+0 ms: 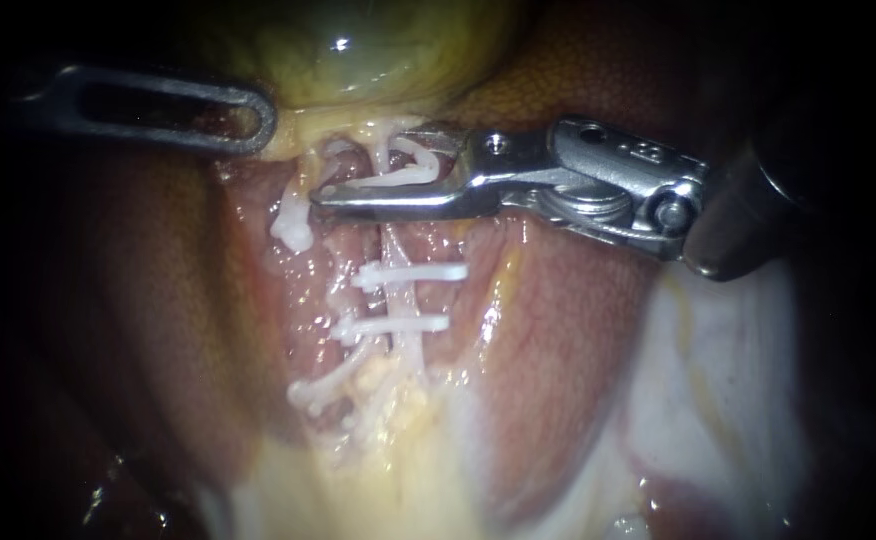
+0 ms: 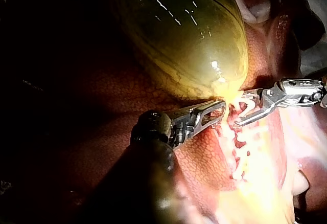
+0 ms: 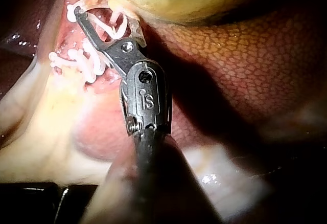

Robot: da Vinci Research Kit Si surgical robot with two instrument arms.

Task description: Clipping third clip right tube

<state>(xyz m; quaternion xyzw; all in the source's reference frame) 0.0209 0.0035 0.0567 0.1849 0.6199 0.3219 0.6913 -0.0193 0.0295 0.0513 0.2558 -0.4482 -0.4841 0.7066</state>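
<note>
The right tube [image 1: 396, 296] runs pale and upright below the gallbladder [image 1: 378, 45] and carries two white clips [image 1: 413, 272] [image 1: 398, 325]. My right instrument [image 1: 368, 170] comes in from the right. Its jaws stand apart across the tube above the upper clip, holding a bent white clip [image 1: 403, 172] between them. The right wrist view shows that instrument [image 3: 102, 19] at the same spot, under the gallbladder's edge. My left instrument [image 1: 258, 115] reaches in from the left, its slotted jaws shut on yellowish tissue at the gallbladder's neck [image 2: 225, 98].
A left tube [image 1: 303, 215] with white clips [image 1: 313, 392] lies beside the right one. Reddish-brown liver [image 1: 138, 300] flanks the dissected bed on both sides. Pale fatty tissue [image 1: 398, 480] spreads below the tubes.
</note>
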